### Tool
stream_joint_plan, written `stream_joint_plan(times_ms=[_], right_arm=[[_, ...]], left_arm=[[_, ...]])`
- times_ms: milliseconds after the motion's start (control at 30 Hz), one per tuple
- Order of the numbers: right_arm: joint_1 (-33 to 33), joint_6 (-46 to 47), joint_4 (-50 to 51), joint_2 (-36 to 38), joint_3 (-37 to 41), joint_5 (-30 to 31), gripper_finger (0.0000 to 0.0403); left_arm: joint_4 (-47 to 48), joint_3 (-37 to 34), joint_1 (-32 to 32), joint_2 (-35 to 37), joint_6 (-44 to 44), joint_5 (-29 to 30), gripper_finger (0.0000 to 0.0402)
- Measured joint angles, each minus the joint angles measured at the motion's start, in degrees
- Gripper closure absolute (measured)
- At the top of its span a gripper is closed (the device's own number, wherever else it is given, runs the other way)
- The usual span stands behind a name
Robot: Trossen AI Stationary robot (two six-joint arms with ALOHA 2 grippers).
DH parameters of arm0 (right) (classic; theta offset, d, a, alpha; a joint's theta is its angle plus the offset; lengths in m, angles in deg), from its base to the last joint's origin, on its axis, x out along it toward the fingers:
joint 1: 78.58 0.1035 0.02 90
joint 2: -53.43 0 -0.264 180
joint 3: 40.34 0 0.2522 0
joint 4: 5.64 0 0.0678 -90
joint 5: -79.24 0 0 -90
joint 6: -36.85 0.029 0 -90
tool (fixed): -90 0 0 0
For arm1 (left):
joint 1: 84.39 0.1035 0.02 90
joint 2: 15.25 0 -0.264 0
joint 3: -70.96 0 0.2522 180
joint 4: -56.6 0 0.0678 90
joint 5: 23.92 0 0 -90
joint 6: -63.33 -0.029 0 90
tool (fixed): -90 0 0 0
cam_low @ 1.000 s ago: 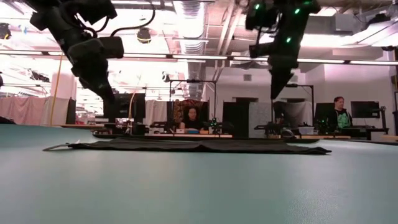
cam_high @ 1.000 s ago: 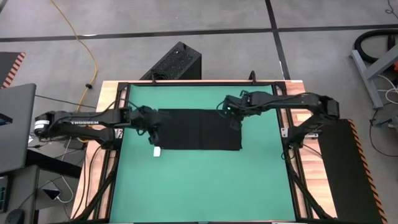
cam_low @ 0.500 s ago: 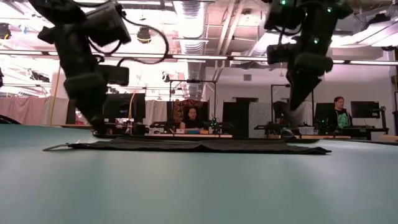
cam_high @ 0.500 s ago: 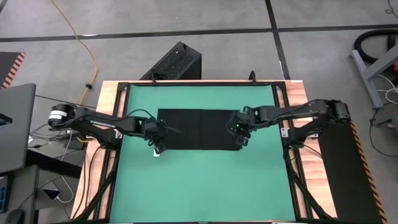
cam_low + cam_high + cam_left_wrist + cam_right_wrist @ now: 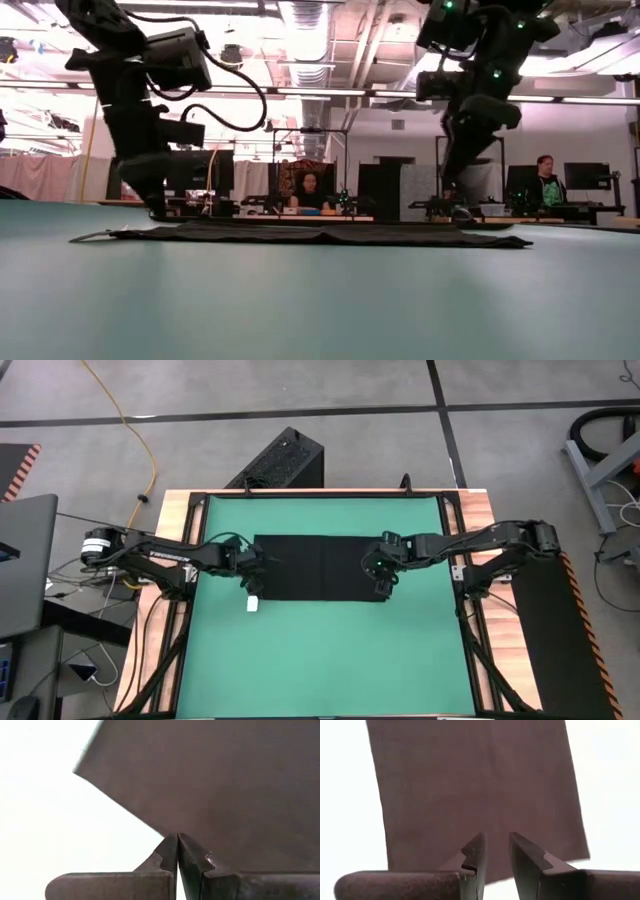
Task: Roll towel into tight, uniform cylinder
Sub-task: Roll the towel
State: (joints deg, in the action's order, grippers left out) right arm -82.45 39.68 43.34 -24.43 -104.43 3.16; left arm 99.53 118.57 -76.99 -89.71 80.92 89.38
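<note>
Over the towel's [image 5: 320, 568] near corners, left gripper [image 5: 256, 572] pressed together, right gripper [image 5: 381, 579] slightly spread.

Green mat [image 5: 320, 650] over most of the table, ringed by a black frame [image 5: 322, 494] on a wooden tabletop [image 5: 160, 540]. Black ribbed box [image 5: 280, 460] on the grey floor at upper centre of the high view — yellow cable [image 5: 135, 430] snaking at upper left. Laptop [image 5: 22, 565] at the left edge. In the low view, two seated people behind desks — one at centre [image 5: 308, 190], one at far right [image 5: 545, 180] — under ceiling ducts [image 5: 305, 40].
</note>
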Motion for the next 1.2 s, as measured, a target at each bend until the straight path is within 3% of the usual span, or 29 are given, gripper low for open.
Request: stream_joint_plan(times_ms=[133, 300, 500, 633, 767, 1000, 1200], right_arm=[[-1.9, -4.8, -5.9, -0.1, 0.0, 0.2, 0.03], [-8.0, -12.0, -12.0, -0.3, 0.0, -0.5, 0.03], [-20.2, -19.2, -12.0, -0.3, 0.0, -15.0, 0.03], [-26.7, -22.6, -11.4, -1.6, 0.0, -17.4, 0.0295], [-30.8, -24.4, -10.5, -6.0, 0.0, -19.6, 0.0265], [-32.9, -25.3, -10.3, -15.3, 0.0, -16.9, 0.0205], [-32.9, -25.8, -9.9, -16.9, -0.2, -14.4, 0.0203]], left_arm=[[-2.0, 1.9, 0.5, 1.5, -0.9, 0.3, 0.0401], [-12.8, 2.4, 0.0, 4.8, -3.5, -6.6, 0.0401], [-14.5, 2.3, -0.4, 5.3, -3.4, -9.4, 0.0401], [-15.0, 2.3, -0.7, 4.6, -3.5, -9.1, 0.0401], [-15.9, 2.3, -0.7, 4.2, -3.8, -9.1, 0.0401], [-16.2, 2.3, -0.7, 4.0, -4.0, -9.3, 0.0401], [-16.3, 2.3, -0.7, 4.0, -4.0, -9.2, 0.0401]])
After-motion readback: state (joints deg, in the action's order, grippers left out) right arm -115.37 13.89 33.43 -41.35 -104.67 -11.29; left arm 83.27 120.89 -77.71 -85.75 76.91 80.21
